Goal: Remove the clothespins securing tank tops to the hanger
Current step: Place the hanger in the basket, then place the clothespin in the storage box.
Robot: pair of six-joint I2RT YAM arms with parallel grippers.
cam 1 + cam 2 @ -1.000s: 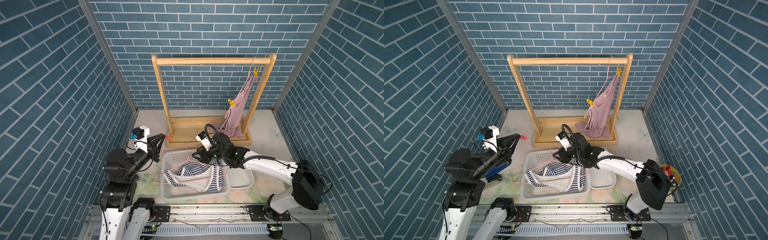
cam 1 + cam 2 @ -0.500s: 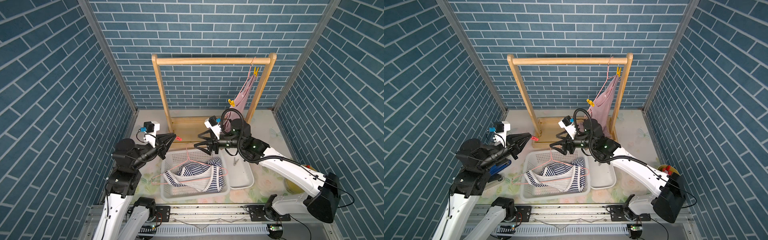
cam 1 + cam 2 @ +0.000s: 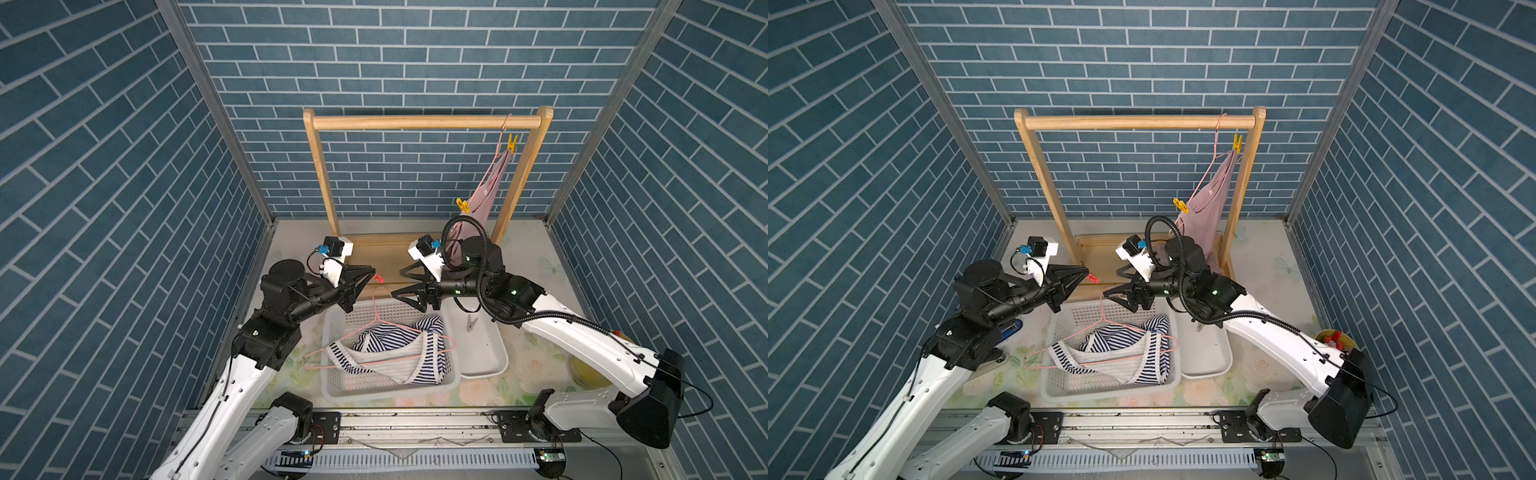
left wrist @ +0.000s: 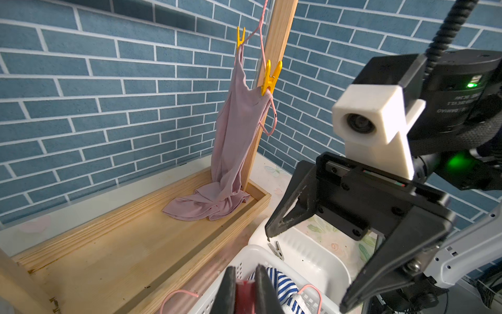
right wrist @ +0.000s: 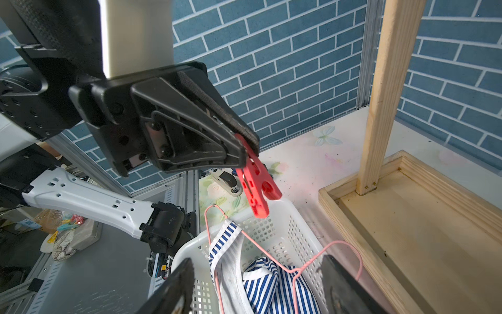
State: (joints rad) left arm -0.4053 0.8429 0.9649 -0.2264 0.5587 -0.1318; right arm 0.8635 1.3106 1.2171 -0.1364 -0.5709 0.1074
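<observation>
Clothespins: the red clothespin point(image 5: 255, 182) is gripped at the tip of the left end effector point(image 3: 370, 275), in the air above the far edge of the basket point(image 3: 390, 388). The grey clothespin point(image 3: 471, 323) lies in the white tray point(image 3: 486, 370). The upper yellow clothespin point(image 4: 240, 36) and lower yellow clothespin point(image 4: 270, 77) pin the pink tank top point(image 4: 233, 141) to its hanger on the wooden rack point(image 3: 424, 122). The right end effector point(image 3: 398, 284) stands wide, holding nothing, with open air between it and the left. The striped tank top point(image 3: 390, 345) fills the basket. Lettering on the right arm's housing is too small to read
</observation>
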